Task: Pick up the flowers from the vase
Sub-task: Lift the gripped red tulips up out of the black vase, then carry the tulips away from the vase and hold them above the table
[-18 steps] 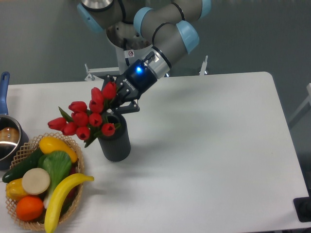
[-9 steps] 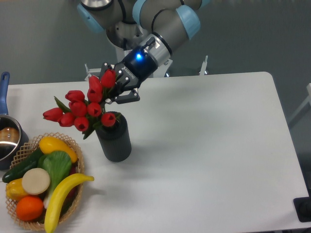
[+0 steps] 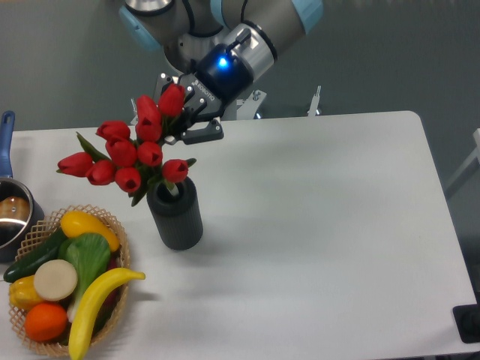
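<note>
The flowers (image 3: 127, 154), a bunch of red tulip buds with green leaves, lean up and to the left above the vase (image 3: 175, 219), a dark grey ribbed cylinder standing upright on the white table. Their stems still reach down into the vase mouth. My gripper (image 3: 187, 126) comes in from the upper right and is shut on the flowers at the right side of the bunch, just above the vase. The stems are mostly hidden by the buds and the fingers.
A wicker basket (image 3: 112, 315) with banana, orange and vegetables sits at the front left. A steel pot (image 3: 10, 214) with a blue handle stands at the left edge. The white table (image 3: 322, 240) extends to the right of the vase.
The gripper has risen with the flowers, and the bunch now sits higher above the vase mouth. The vase has stayed in place.
</note>
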